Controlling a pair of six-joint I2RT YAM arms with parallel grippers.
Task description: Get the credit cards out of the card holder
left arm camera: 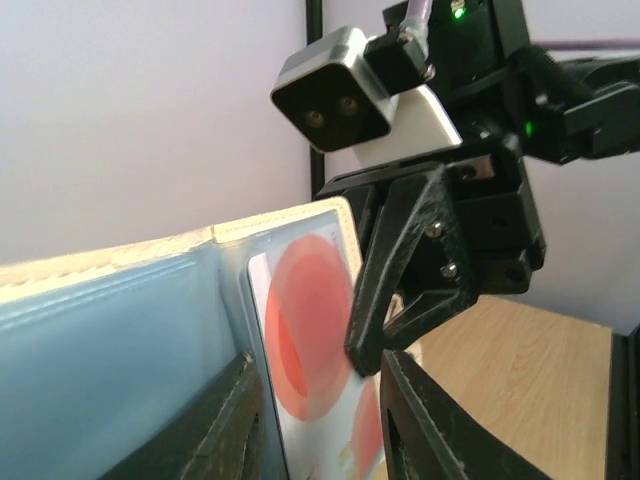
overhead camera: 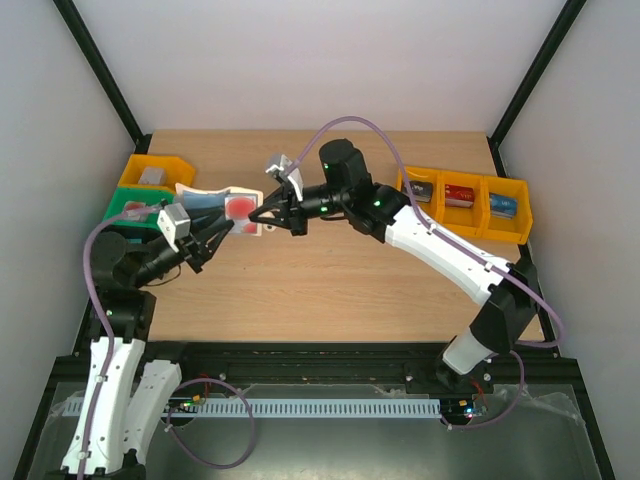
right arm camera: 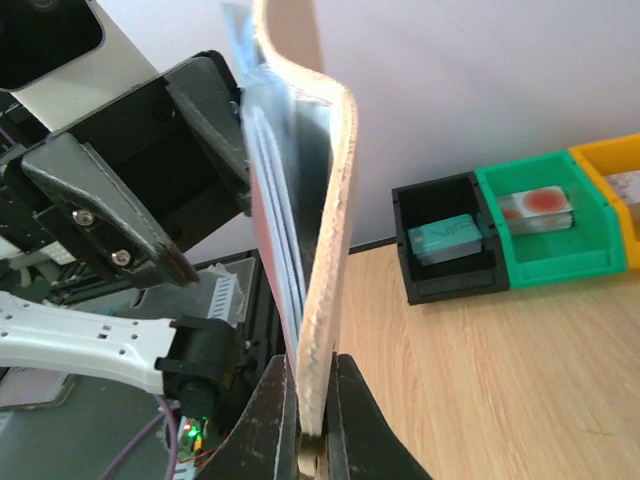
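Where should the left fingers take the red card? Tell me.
Pinch the card at the end nearest the left fingers, across its flat faces, coming from the left arm's side. It is thin and lies flat against the open holder, whose far edge the right fingers clamp.

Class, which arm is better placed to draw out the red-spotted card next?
Probably left: the left hand straddles the card, while the right hand is shut on the card holder and so occupied.

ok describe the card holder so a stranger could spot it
Above the left half of the light wooden table, the right gripper pinches a small wallet open like a book in mid-air. Unlike the plastic bins around, it is beige outside, pale blue inside, showing a white card with red circles.
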